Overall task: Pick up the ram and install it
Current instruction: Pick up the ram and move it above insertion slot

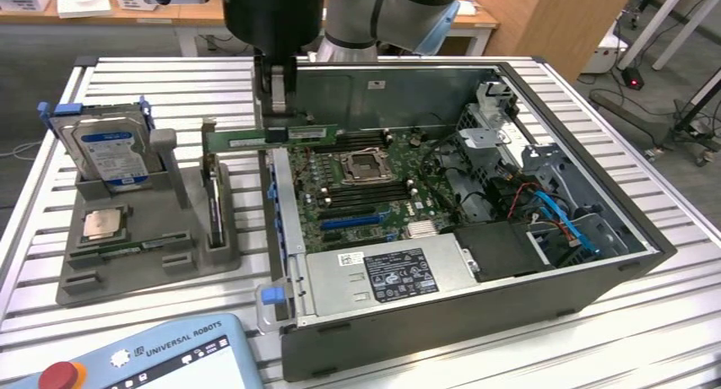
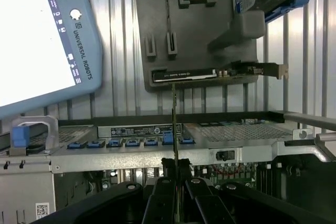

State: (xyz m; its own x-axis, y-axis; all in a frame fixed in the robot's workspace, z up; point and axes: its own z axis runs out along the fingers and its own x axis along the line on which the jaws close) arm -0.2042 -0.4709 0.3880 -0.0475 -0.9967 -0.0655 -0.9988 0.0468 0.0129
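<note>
The ram (image 1: 310, 134) is a thin green stick, held level in the air above the open computer case's wall on the exterior view's left. My gripper (image 1: 279, 117) comes straight down and is shut on it near its middle. In the wrist view the ram (image 2: 174, 124) shows edge-on as a thin line running out from between my fingers (image 2: 164, 183), and the gripper (image 2: 176, 174) is shut on it. Below lies the motherboard (image 1: 372, 182) with its square processor socket (image 1: 366, 164) and dark memory slots (image 1: 377, 192) beside it.
A grey holder (image 1: 169, 262) on the exterior view's left carries a hard drive (image 1: 113, 148), a silver processor chip (image 1: 104, 223) and a dark expansion card (image 1: 212, 208). A teach pendant (image 1: 158, 359) lies at the front. The case holds a power supply (image 1: 389, 275) and drive cages (image 1: 552, 195).
</note>
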